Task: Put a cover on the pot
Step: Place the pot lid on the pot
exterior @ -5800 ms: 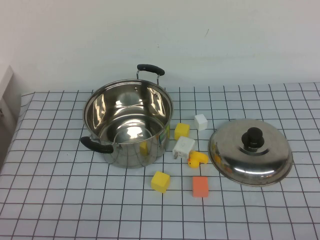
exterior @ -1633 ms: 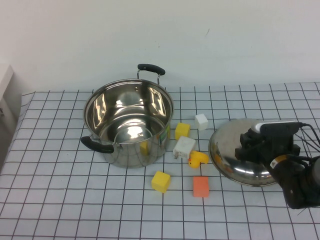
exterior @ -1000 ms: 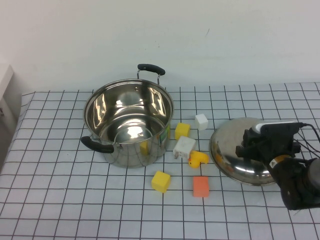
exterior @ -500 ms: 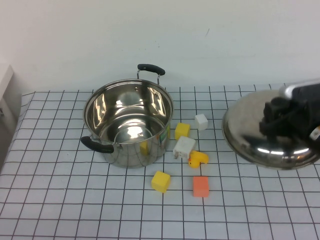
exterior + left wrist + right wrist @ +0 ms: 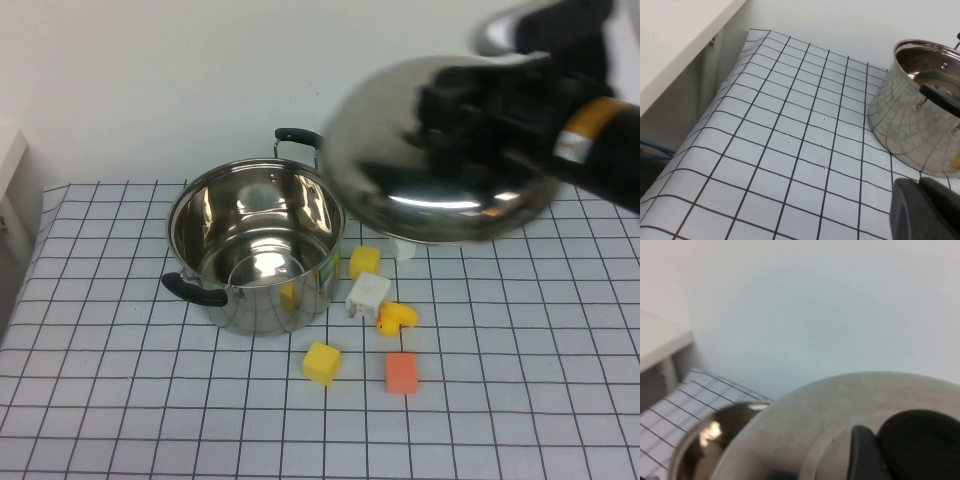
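High view, pot: large round shiny stainless-steel cooking pot (image 5: 257, 250) with two black loop handles, standing open on the black-gridded white tablecloth (image 5: 120, 400), left of centre; rim uncovered.
High view, lid: domed steel lid with black knob (image 5: 440, 150) held in the air, up and to the right of the pot; near edge overlapping the pot's far handle in the picture, blurred.
High view, right gripper: right gripper (image 5: 455, 95) clenched on the lid's knob, arm entering from the upper right.
High view, blocks: two yellow cubes (image 5: 321, 363) (image 5: 364, 261), two white blocks (image 5: 367, 294), orange-yellow piece (image 5: 396, 318) and orange cube (image 5: 401, 372) scattered just right of the pot, beneath and in front of the raised lid.
High view, open room: bare cloth along the front edge and left of the pot.
Left wrist view, left gripper: dark left gripper (image 5: 925, 207) well above the cloth, back from the pot; fingers mostly out of frame, state not discernible.
Left wrist view, edges: cloth edge falling away beside a white ledge (image 5: 675, 40); wide bare cloth between that edge and the pot (image 5: 915, 110).
Right wrist view, lid: steel dome (image 5: 805, 435) filling the lower frame, black knob (image 5: 920, 440) close to the camera, white wall (image 5: 790, 300) behind.
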`<action>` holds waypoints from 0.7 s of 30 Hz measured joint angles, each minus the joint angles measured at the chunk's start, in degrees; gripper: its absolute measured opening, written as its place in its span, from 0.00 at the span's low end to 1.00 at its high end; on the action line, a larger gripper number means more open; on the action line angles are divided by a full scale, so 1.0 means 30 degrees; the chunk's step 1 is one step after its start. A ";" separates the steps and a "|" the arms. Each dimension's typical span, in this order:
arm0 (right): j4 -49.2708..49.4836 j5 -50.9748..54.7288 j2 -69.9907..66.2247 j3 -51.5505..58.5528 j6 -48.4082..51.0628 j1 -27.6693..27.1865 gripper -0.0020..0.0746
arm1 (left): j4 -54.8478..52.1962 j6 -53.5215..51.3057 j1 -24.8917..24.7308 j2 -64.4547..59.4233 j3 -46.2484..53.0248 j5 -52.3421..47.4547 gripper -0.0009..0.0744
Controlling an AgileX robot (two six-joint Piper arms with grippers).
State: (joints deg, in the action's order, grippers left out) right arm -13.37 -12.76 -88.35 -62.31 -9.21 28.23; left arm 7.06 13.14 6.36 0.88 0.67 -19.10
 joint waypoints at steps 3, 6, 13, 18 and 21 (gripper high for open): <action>-0.0129 -0.0085 -0.2319 -0.2590 -0.0098 0.0922 0.49 | 0.0000 0.0000 0.0000 0.0000 0.0000 0.0000 0.01; -0.0185 -0.0085 -0.4974 -0.5037 -0.0248 0.1504 0.49 | 0.0000 0.0093 0.0000 0.0000 0.0000 0.0000 0.01; -0.0258 0.0315 -1.0209 -1.0288 -0.1047 0.2434 0.49 | 0.0000 0.0093 0.0000 0.0000 0.0000 0.0000 0.01; -0.0258 0.1578 -1.2819 -1.3088 -0.1446 0.2994 0.49 | 0.0000 0.0093 0.0000 0.0000 0.0000 0.0000 0.01; -0.0258 0.1847 -1.3850 -1.4217 -0.1783 0.3256 0.49 | 0.0000 0.0093 0.0000 0.0000 0.0000 0.0000 0.01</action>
State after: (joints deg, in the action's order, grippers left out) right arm -14.14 -7.22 -129.90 -104.96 -14.56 38.00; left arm 7.06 13.42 6.36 0.88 0.67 -19.10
